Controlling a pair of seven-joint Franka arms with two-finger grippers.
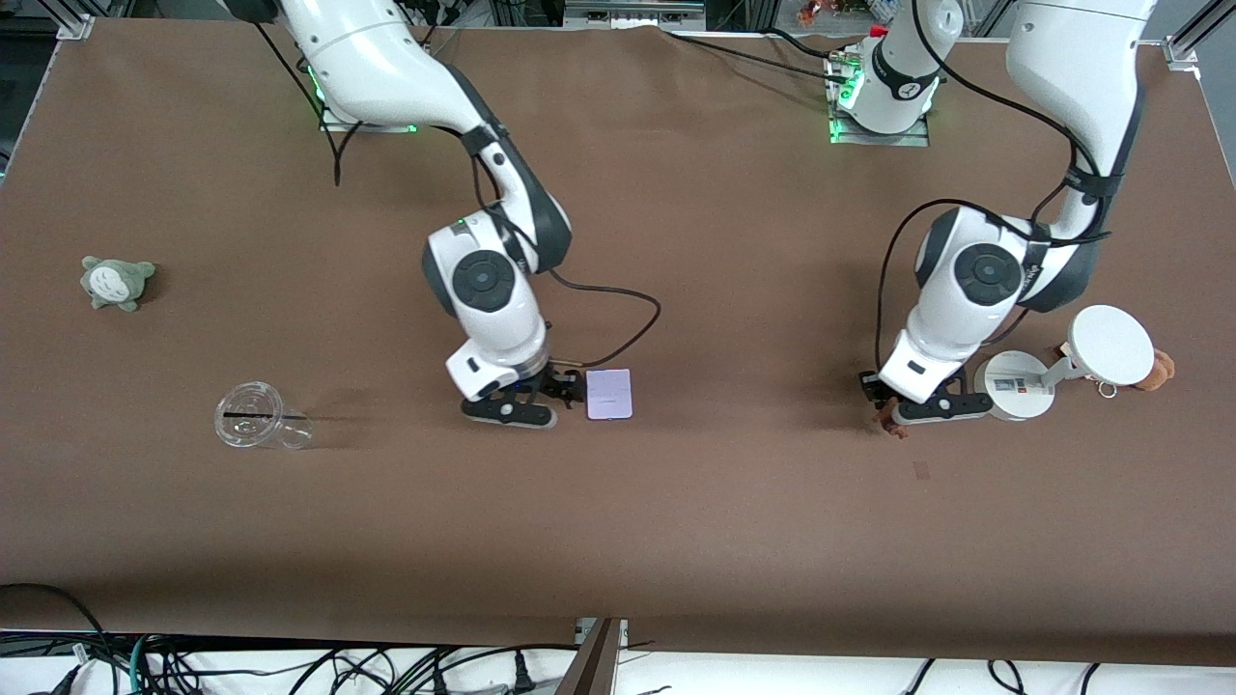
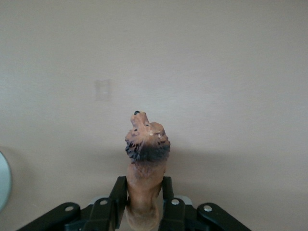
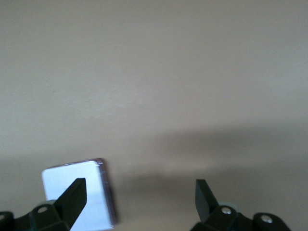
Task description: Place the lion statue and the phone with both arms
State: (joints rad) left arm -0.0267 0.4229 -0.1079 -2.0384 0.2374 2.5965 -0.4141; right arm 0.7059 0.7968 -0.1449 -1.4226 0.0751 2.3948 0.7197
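Observation:
The lion statue (image 2: 147,144), orange-brown with a darker mane, is clamped between the fingers of my left gripper (image 2: 144,192). In the front view the left gripper (image 1: 893,410) holds the lion statue (image 1: 889,423) above the table, beside the white stand. The phone (image 1: 609,394), a flat pale lavender rectangle, lies on the table near the middle. My right gripper (image 1: 550,396) is above the table near it, open and empty. In the right wrist view the phone (image 3: 94,185) sits by one finger (image 3: 72,195) of the right gripper (image 3: 139,190); bare table shows between the jaws.
A white stand (image 1: 1014,386) with a round disc (image 1: 1110,345) is beside the left gripper; a brown plush toy (image 1: 1157,370) lies by it. A clear plastic cup (image 1: 261,417) and a grey-green plush toy (image 1: 116,282) lie toward the right arm's end.

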